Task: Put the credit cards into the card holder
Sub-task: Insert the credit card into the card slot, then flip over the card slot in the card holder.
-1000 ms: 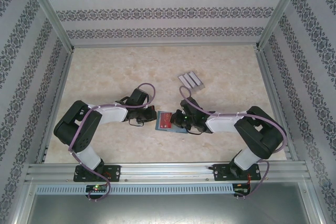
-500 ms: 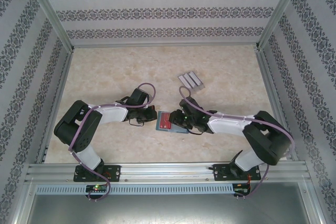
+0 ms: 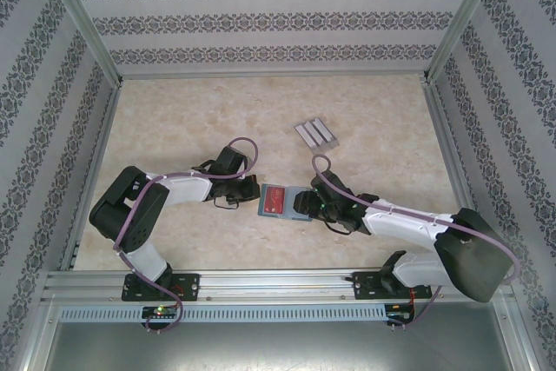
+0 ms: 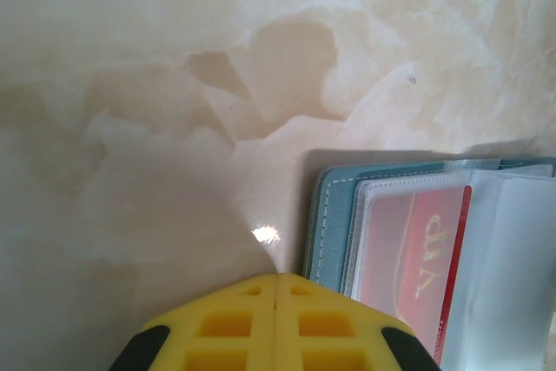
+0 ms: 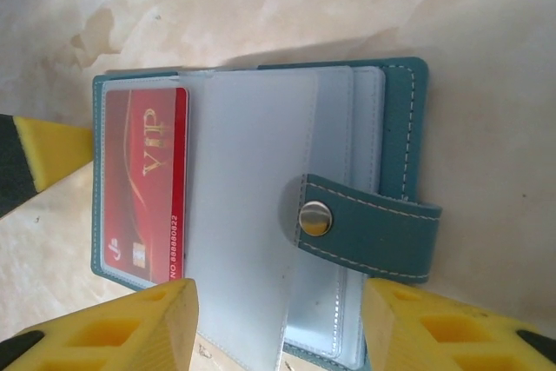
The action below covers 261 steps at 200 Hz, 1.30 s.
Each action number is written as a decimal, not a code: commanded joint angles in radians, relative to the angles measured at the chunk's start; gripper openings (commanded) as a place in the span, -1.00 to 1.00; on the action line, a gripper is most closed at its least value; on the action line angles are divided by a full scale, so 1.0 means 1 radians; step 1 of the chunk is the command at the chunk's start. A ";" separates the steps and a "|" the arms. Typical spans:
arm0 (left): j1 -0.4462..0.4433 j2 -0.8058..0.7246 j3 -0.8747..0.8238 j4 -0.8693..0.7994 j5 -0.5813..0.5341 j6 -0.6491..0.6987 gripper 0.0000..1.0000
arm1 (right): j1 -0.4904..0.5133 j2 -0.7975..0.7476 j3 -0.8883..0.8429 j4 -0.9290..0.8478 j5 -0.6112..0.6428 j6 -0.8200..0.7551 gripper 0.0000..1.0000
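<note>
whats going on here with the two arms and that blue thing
Two robot arms are working on a teal card holder that lies open on the table. A red VIP card sits in one of its clear sleeves. The left gripper is shut, at the holder's edge beside the card. The right gripper is open over the snap-strap side and holds nothing. A pale grey ribbed piece lies farther back, apart from both.
</note>
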<state>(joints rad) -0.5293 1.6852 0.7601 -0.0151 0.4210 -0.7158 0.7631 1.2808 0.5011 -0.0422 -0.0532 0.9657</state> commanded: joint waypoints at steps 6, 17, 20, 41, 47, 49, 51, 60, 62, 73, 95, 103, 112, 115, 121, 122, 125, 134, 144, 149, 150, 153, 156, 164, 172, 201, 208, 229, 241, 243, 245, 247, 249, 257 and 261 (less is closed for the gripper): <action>-0.021 0.051 -0.010 -0.065 -0.072 -0.004 -0.95 | 0.022 0.033 0.004 0.069 -0.014 -0.011 0.01; -0.019 0.051 -0.011 -0.061 -0.067 -0.005 -0.95 | 0.033 0.042 0.023 0.068 -0.009 -0.030 -0.04; -0.020 0.050 -0.012 -0.060 -0.065 -0.005 -0.94 | 0.034 0.045 0.028 0.067 -0.008 -0.035 -0.05; -0.020 0.046 -0.014 -0.065 -0.077 -0.002 -0.94 | 0.039 0.064 0.049 0.082 -0.012 -0.040 -0.11; -0.020 0.045 -0.013 -0.066 -0.078 -0.001 -0.94 | 0.039 0.070 0.052 0.096 -0.018 -0.043 -0.13; -0.019 0.046 -0.012 -0.066 -0.077 -0.001 -0.94 | 0.040 0.072 0.052 0.101 -0.021 -0.044 -0.14; -0.019 0.047 -0.011 -0.066 -0.077 -0.002 -0.94 | 0.040 0.075 0.054 0.104 -0.022 -0.045 -0.14; -0.020 0.047 -0.013 -0.060 -0.067 -0.004 -0.94 | 0.041 0.086 0.062 0.118 -0.028 -0.051 -0.14; -0.020 0.047 -0.014 -0.059 -0.066 -0.005 -0.94 | 0.042 0.088 0.064 0.122 -0.028 -0.052 -0.14; -0.020 0.047 -0.017 -0.054 -0.062 -0.007 -0.94 | 0.047 0.096 0.072 0.139 -0.035 -0.056 -0.13; -0.021 0.044 -0.013 -0.064 -0.073 -0.002 -0.93 | 0.065 0.111 0.094 0.184 -0.053 -0.079 -0.15; -0.019 0.041 -0.012 -0.062 -0.069 -0.006 -0.93 | 0.071 0.126 0.108 0.195 -0.062 -0.090 -0.15; -0.020 0.041 -0.016 -0.057 -0.060 -0.007 -0.93 | 0.078 0.149 0.121 0.210 -0.073 -0.095 -0.15; -0.019 0.042 -0.015 -0.056 -0.057 -0.008 -0.93 | 0.081 0.158 0.124 0.217 -0.075 -0.092 -0.15; -0.017 0.047 -0.014 -0.054 -0.049 -0.007 -0.93 | 0.088 0.180 0.128 0.242 -0.083 -0.084 -0.15; -0.017 0.048 -0.013 -0.053 -0.046 -0.007 -0.93 | 0.089 0.183 0.130 0.245 -0.084 -0.082 -0.14; -0.015 0.052 -0.011 -0.052 -0.042 -0.008 -0.93 | 0.094 0.197 0.133 0.256 -0.085 -0.075 -0.13; -0.010 0.065 -0.011 -0.045 -0.022 -0.014 -0.92 | 0.112 0.242 0.144 0.292 -0.091 -0.052 -0.09; 0.001 0.077 -0.019 -0.018 0.001 -0.034 -0.91 | 0.130 0.288 0.162 0.320 -0.099 -0.036 -0.07; 0.005 0.077 -0.029 -0.004 0.005 -0.047 -0.90 | 0.135 0.302 0.171 0.322 -0.096 -0.033 -0.07; 0.005 0.075 -0.031 0.001 0.005 -0.049 -0.90 | 0.136 0.305 0.172 0.322 -0.095 -0.032 -0.06; 0.008 0.071 -0.040 0.013 0.003 -0.054 -0.90 | 0.138 0.309 0.174 0.322 -0.091 -0.031 -0.06; 0.010 0.065 -0.049 0.024 0.001 -0.059 -0.89 | 0.141 0.312 0.176 0.320 -0.086 -0.028 -0.05; 0.015 0.038 -0.071 0.039 -0.018 -0.062 -0.88 | 0.139 0.304 0.175 0.309 -0.069 -0.023 -0.03; 0.021 0.005 -0.086 0.034 -0.050 -0.058 -0.87 | 0.136 0.285 0.174 0.284 -0.056 -0.024 0.01; 0.057 -0.075 -0.099 -0.009 -0.081 -0.036 -0.83 | 0.101 0.190 0.150 0.181 -0.053 -0.033 0.06; 0.061 -0.087 -0.104 -0.007 -0.081 -0.037 -0.83 | 0.094 0.159 0.136 0.161 -0.043 -0.033 0.06; 0.068 -0.100 -0.117 0.002 -0.082 -0.037 -0.82 | 0.074 0.079 0.091 0.110 -0.022 -0.044 0.08; 0.068 -0.097 -0.118 0.013 -0.062 -0.037 -0.82 | 0.062 0.058 0.071 0.079 -0.010 -0.050 0.10; 0.068 -0.096 -0.118 0.015 -0.058 -0.037 -0.82 | 0.060 0.056 0.068 0.076 -0.010 -0.050 0.10; 0.069 -0.096 -0.118 0.018 -0.055 -0.037 -0.82 | 0.057 0.054 0.064 0.074 -0.012 -0.050 0.11; 0.069 -0.097 -0.119 0.020 -0.052 -0.037 -0.82 | 0.056 0.053 0.060 0.071 -0.013 -0.050 0.11; 0.069 -0.098 -0.120 0.023 -0.049 -0.037 -0.81 | 0.053 0.052 0.058 0.069 -0.014 -0.049 0.11; 0.069 -0.101 -0.125 0.031 -0.046 -0.037 -0.81 | 0.047 0.044 0.044 0.067 -0.013 -0.047 0.11; 0.068 -0.104 -0.127 0.035 -0.048 -0.036 -0.81 | 0.045 0.040 0.039 0.064 -0.011 -0.048 0.11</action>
<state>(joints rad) -0.4747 1.5986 0.6590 0.0372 0.3878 -0.7521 0.8249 1.3380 0.5900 0.1009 -0.0959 0.9276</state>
